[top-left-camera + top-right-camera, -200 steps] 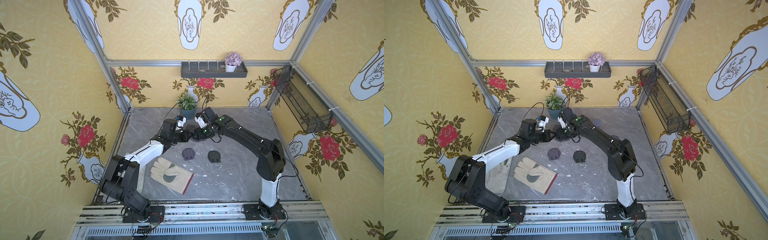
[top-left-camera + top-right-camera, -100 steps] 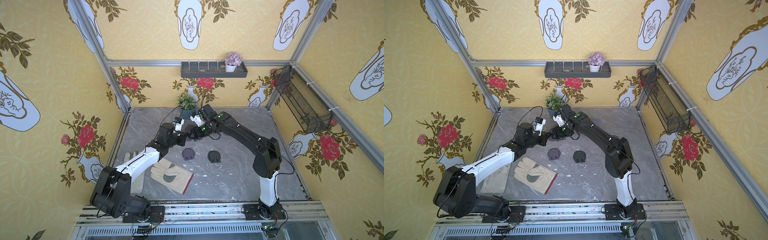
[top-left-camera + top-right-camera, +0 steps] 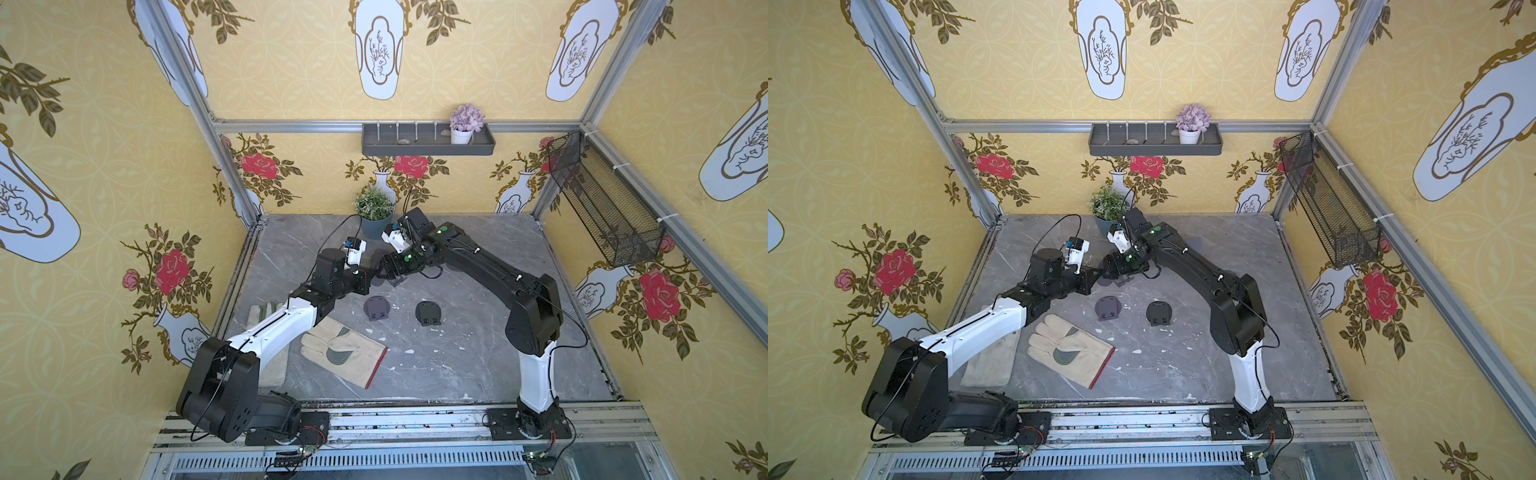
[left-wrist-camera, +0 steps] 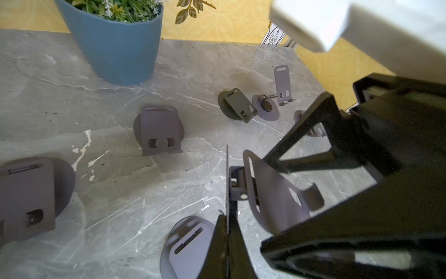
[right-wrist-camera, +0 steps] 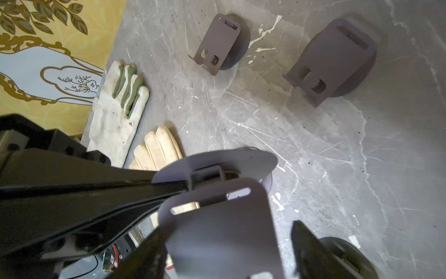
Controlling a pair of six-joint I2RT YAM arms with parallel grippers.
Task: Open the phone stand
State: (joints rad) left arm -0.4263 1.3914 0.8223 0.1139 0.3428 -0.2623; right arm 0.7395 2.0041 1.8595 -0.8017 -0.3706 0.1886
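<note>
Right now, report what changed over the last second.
The left arm stretched out lower, its shoulder swinging toward the front, while the left hand kept its pinch on the base of the phone stand. The right hand shifted slightly and now stands open around the stand's plate; it seems to have let go. The folded stands, gloves and plant pot stayed put.

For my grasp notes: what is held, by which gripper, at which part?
The left gripper is shut on the phone stand, pinching the edge of its round base. The right gripper stands open around the back plate.
</note>
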